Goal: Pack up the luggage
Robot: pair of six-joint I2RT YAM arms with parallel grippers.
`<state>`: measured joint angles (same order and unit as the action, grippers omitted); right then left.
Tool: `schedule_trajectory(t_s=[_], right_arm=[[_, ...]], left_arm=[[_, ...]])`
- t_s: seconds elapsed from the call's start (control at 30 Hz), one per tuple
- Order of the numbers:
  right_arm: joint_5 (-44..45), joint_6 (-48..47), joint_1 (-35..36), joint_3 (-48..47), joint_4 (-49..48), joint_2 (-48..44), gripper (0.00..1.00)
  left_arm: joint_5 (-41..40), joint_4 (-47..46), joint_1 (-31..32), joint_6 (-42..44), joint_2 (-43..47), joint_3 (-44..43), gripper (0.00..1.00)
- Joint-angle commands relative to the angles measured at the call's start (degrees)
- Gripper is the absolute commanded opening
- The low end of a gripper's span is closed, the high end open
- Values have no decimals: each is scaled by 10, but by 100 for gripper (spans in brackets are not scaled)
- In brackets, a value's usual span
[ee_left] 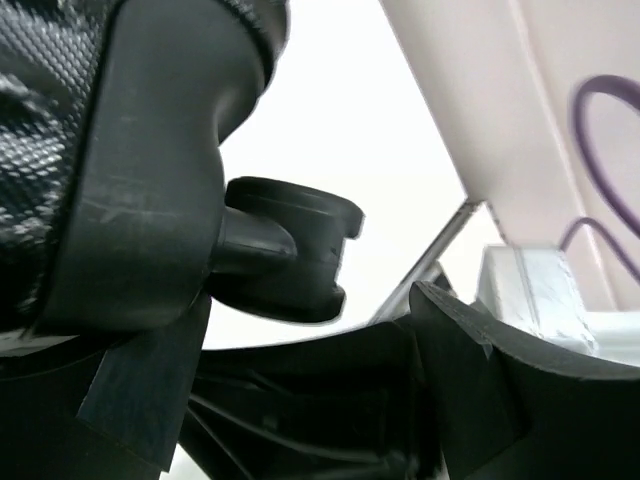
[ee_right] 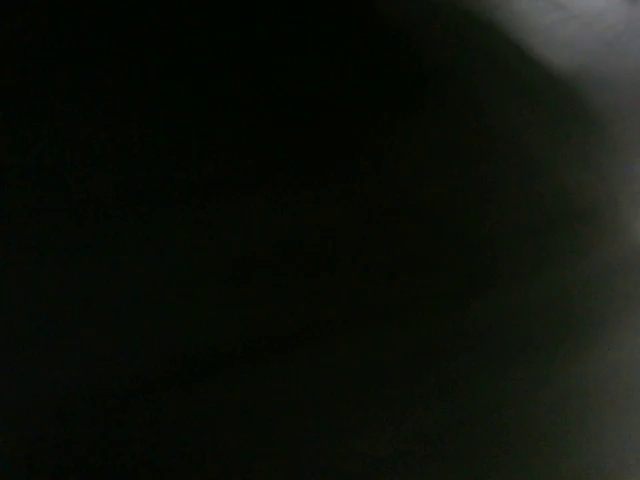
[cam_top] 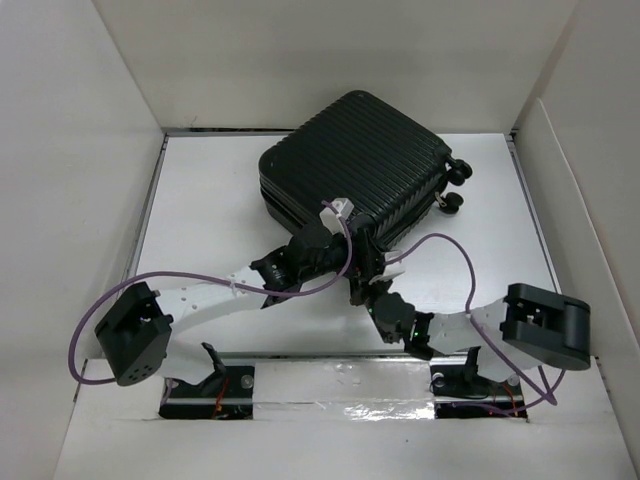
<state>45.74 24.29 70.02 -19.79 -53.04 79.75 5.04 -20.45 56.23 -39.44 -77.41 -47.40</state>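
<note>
The luggage (cam_top: 355, 165), a black ribbed hard-shell suitcase, lies flat and closed at the back middle of the white table, with its caster wheels (cam_top: 457, 172) at the right end. My left gripper (cam_top: 322, 243) is against the suitcase's near edge. In the left wrist view its fingers (ee_left: 500, 380) stand wide apart, right under a suitcase corner (ee_left: 130, 180) and a caster wheel (ee_left: 290, 250). My right gripper (cam_top: 366, 278) is pressed to the near edge just below the left one. The right wrist view is almost black, so its jaws are hidden.
White walls (cam_top: 60, 150) enclose the table (cam_top: 210, 200) on the left, back and right. Purple cables (cam_top: 450, 245) loop from both arms. The arm bases (cam_top: 215, 380) sit at the near edge.
</note>
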Motion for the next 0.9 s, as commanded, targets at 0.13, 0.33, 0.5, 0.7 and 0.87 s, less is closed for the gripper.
schedule_trajectory(t_s=[0.13,0.33,0.5,0.7,0.87], right_arm=[[-40,-106,119,-17,-218,77,0],[-73,-79,106,-51,-152,76,0],[-58,-59,111,-37,-103,46,47],[-38,29,117,13,95,-82,77],[-21,22,117,27,212,-186,35]], left_arm=[[26,-124,0,-3,-20,-65,80],[29,-135,-5,-7,-8,-53,84],[-55,-86,-23,33,53,-61,88],[-204,-45,-138,59,175,-41,92],[-144,-54,-329,10,153,-77,86]])
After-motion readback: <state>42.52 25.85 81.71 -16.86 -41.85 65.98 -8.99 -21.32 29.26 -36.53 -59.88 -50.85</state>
